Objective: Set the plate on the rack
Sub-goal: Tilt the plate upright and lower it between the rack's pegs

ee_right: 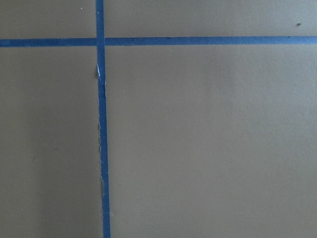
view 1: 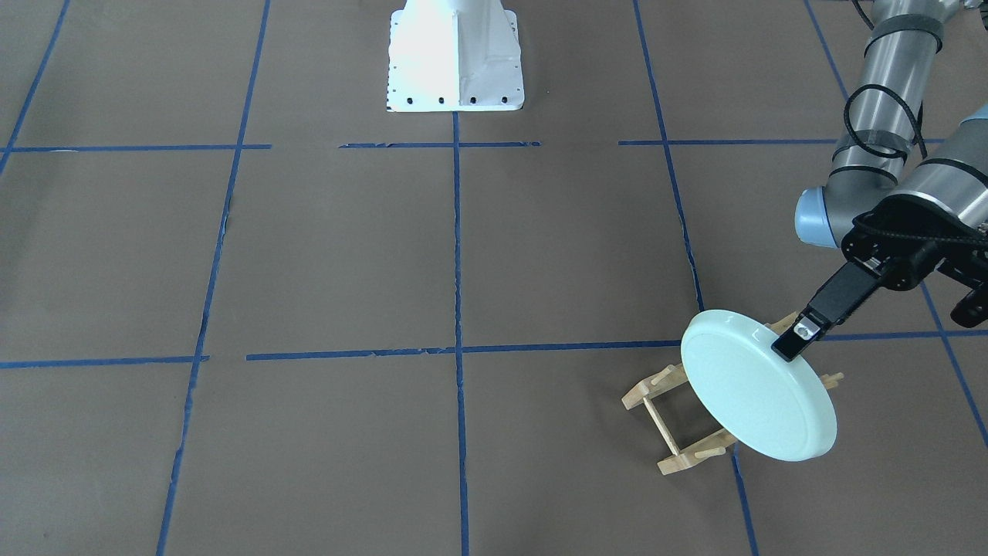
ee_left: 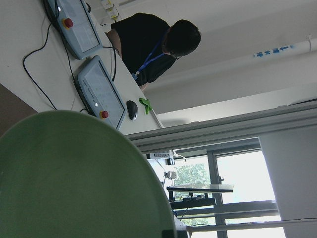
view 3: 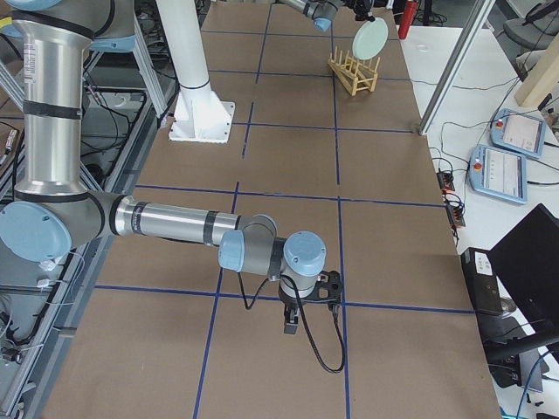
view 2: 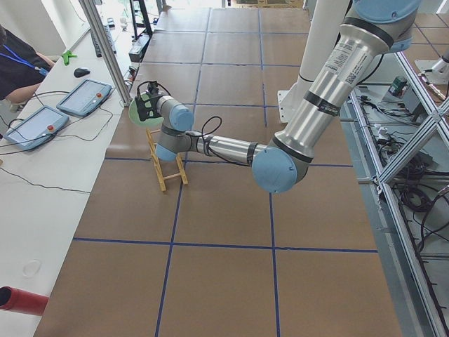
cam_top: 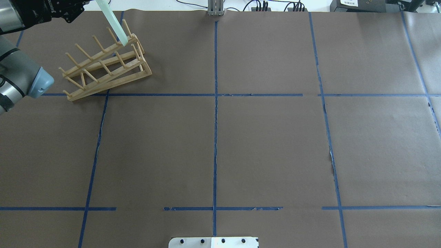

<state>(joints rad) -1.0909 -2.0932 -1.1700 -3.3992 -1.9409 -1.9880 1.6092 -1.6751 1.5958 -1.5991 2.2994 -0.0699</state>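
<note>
The pale mint-green plate (view 1: pixel 752 390) stands tilted on edge over the small wooden rack (view 1: pixel 670 421) near the table's operator-side edge on my left. My left gripper (view 1: pixel 796 343) is shut on the plate's upper rim. In the overhead view the plate (cam_top: pixel 112 21) shows edge-on, its lower edge down among the pegs at the far end of the rack (cam_top: pixel 103 69). I cannot tell whether it rests in a slot. The plate fills the lower left of the left wrist view (ee_left: pixel 74 178). My right gripper (view 3: pixel 292 326) hangs low over the table far from the rack; I cannot tell whether it is open or shut.
The white robot base (view 1: pixel 455 62) stands at the middle of the table's robot side. An operator (ee_left: pixel 153 44) sits behind a side table with two teach pendants (view 2: pixel 84 98) just beyond the rack. Blue tape lines (cam_top: pixel 215 103) cross the brown table.
</note>
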